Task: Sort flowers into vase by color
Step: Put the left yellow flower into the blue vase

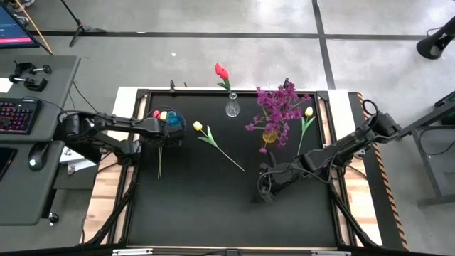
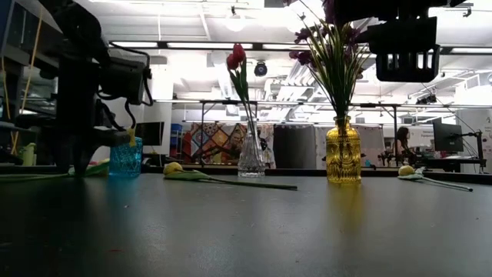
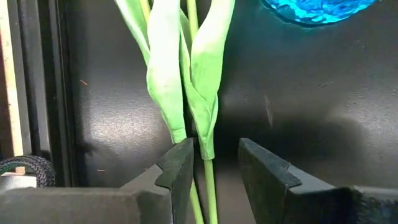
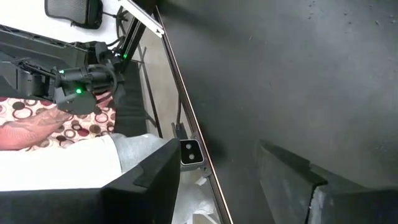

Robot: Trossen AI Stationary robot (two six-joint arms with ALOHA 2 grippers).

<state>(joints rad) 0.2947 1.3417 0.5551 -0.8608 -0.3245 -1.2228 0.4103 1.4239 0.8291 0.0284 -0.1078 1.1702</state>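
Left gripper (image 3: 211, 171) low over the mat beside the blue vase (image 1: 173, 119), jaws partly spread, a green stem (image 3: 208, 186) running straight through the gap between them, nothing pinched yet. Two soft leaves (image 3: 186, 74) just ahead of the tips, folded around the stem. Looks light and springy: thin plastic stem, cloth leaves, likely to bend or roll if nudged. Best taken on the bare stem right between the jaws, behind the leaves, square across so as not to slip.

Right gripper (image 4: 217, 177) hanging above bare mat near the table's edge, jaws spread, nothing between them. Well ahead of it, the yellow vase (image 1: 270, 134) with purple sprigs (image 1: 279, 105); a yellow tulip (image 1: 308, 112) lying flat just beyond. Another yellow tulip (image 1: 198, 126) flat on the mat between the two arms, stem trailing toward the right one. Red tulip (image 1: 222, 71) upright in the clear vase (image 1: 232, 108).

Mat (image 1: 213, 206) black, dull, faintly glossy, in a dark frame (image 1: 135, 96). Beyond: a desk with keyboard (image 1: 15, 115), grey tiled floor, bright ceiling lights, distant benches. A person's patterned sleeve (image 4: 43, 121) off the table's side.
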